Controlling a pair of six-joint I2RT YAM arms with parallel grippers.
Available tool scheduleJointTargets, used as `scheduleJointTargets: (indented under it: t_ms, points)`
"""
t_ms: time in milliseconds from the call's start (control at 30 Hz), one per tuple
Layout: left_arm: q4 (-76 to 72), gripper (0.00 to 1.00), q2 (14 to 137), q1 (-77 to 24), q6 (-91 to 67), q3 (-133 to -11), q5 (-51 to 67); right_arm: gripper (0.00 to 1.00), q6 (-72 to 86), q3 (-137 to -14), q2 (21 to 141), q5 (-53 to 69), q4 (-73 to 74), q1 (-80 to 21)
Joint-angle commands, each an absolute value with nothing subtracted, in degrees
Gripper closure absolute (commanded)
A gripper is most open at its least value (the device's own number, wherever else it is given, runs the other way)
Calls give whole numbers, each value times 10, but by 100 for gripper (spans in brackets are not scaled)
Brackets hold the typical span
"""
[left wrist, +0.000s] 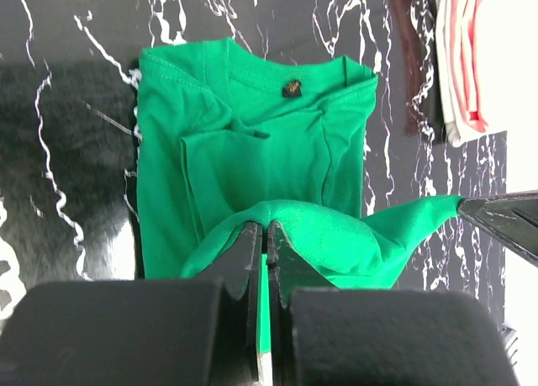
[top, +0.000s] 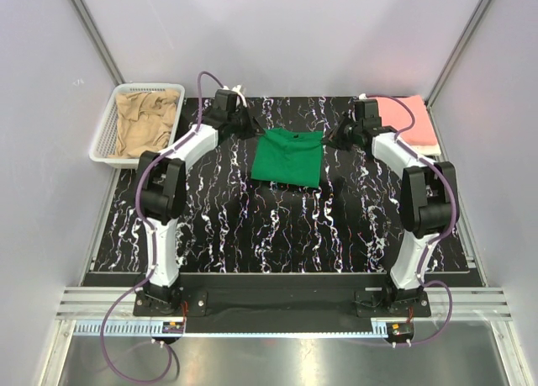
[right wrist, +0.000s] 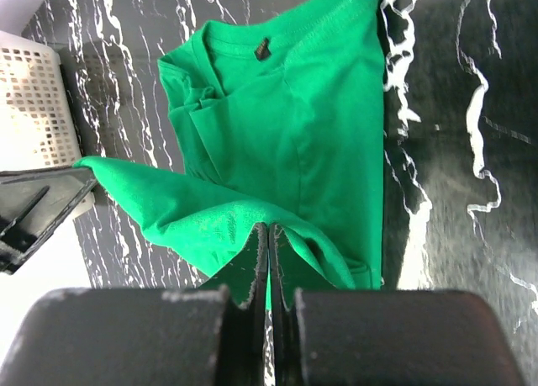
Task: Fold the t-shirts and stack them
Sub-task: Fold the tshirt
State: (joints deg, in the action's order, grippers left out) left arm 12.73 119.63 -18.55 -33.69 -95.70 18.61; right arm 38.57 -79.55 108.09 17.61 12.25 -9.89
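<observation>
Left hand (left wrist: pixel 266 228) and right hand (right wrist: pixel 268 229) are each clamped on one edge of the green t-shirt (top: pixel 287 156). They hold it taut between them above the rest lying mid-way along the bench (top: pixel 252 226), likely so the fold lands evenly toward the collar.

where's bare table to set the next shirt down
Widest bare patch: the near half of the marbled table, between the left arm, the right arm and the green t-shirt. Crowded along the far side: white mesh basket holding the tan t-shirt, left gripper and right gripper shut on the green one, pink t-shirt at right.
</observation>
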Motion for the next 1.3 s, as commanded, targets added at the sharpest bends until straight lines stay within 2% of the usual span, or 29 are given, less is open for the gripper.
scheduleJointTargets:
  t_ms: [0,300,400,600,733,1033,1267]
  points:
    - [52,100,1203,-176,-342,-998,215,100,366,-835,1089,200,90,-94]
    - [51,100,1231,-163,-344,-1036,247,100,362,-845,1091,208,91,-83]
    - [24,100,1201,-163,-353,-998,248,100,370,-830,1072,228,91,-83]
    - [18,100,1094,-163,-375,-873,231,100,381,-755,980,256,107,-83]
    - [26,100,1001,-164,-378,-740,227,100,369,-679,904,272,142,-83]
    - [45,100,777,-214,-417,-481,248,100,366,-449,725,297,195,-89]
    - [98,100,643,-290,-452,-389,197,100,401,-363,539,283,286,-100]
